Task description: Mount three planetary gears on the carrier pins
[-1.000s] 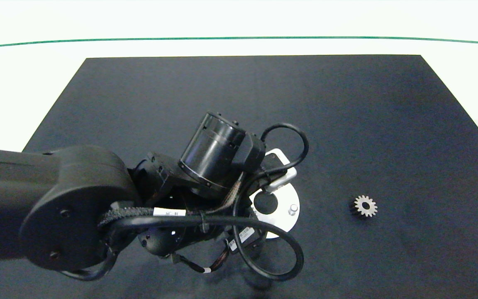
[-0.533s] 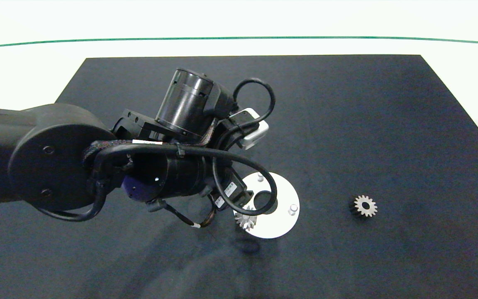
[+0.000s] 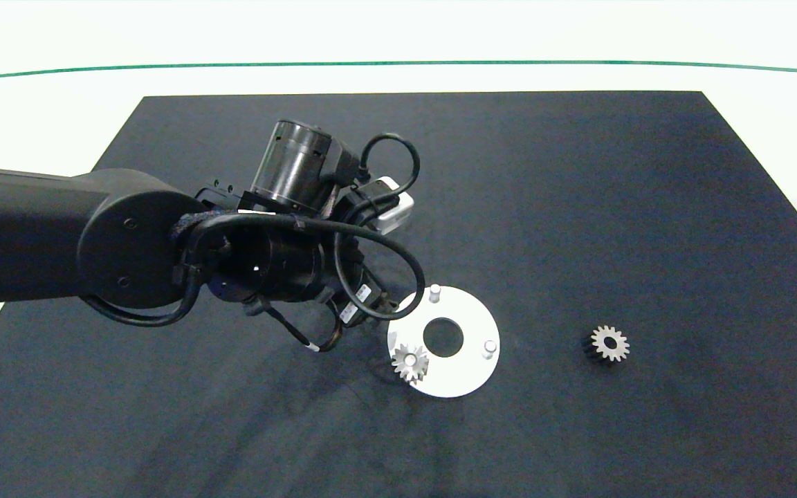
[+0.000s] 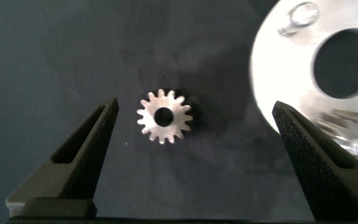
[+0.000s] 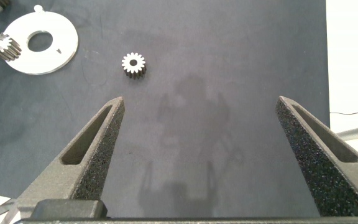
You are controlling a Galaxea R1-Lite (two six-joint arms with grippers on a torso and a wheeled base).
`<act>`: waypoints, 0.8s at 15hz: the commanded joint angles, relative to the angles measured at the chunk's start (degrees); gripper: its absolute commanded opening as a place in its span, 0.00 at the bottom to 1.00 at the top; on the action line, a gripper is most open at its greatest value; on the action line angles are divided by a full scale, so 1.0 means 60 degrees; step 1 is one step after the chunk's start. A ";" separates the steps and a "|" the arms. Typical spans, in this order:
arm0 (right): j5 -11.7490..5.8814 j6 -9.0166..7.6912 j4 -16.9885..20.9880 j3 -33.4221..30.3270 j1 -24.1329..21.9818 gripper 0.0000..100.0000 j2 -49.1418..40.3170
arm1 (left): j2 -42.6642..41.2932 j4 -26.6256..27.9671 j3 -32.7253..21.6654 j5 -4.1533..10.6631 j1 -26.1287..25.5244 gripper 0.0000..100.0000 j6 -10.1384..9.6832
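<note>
Black matting (image 3: 578,207) covers most of a white table, and from the head view we take the flat white round disc with a large centre hole (image 3: 464,377) as our landmark, lying near the mat's middle. On it stand three short white cylindrical pegs: one at the far edge (image 3: 434,292), one on the right side (image 3: 488,347), and one at the near left that carries a small silver-grey toothed metal gear (image 3: 410,362), seated over the peg. A second identical silver-grey gear (image 3: 609,343) lies flat on the mat well to the right of the disc. The dark left arm (image 3: 129,242) reaches in from the left, its wrist just left of the disc and hiding the mat there; we cannot see its fingers from above. From the left wrist view, the left gripper (image 4: 194,155) is spread wide and holds nothing; a third silver-grey gear (image 4: 164,116) lies flat on the mat between its fingers, touching neither, just beside the white disc's rim (image 4: 266,74). One bare peg (image 4: 297,15) shows on that disc, and the mounted gear (image 4: 353,127) appears blurred at its edge. From the right wrist view, the right gripper (image 5: 201,155) is likewise spread and empty, well away from the disc (image 5: 64,46), with the loose gear (image 5: 133,63) lying on the mat between them and the mounted gear (image 5: 0,45) at the disc's far side.
</note>
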 commanded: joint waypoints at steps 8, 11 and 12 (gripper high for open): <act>0.0000 -0.0011 0.0020 -0.0046 0.0018 1.00 -0.0050 | 0.0417 0.0000 -0.0084 -0.0510 0.0838 1.00 0.0159; 0.0000 -0.0011 0.0020 -0.0046 0.0018 1.00 -0.0036 | 0.0417 0.0000 -0.0025 -0.0715 0.1087 1.00 0.0262; 0.0000 -0.0011 0.0020 -0.0046 0.0018 1.00 -0.0021 | 0.0402 0.0014 -0.0011 -0.0729 0.1131 0.98 0.0350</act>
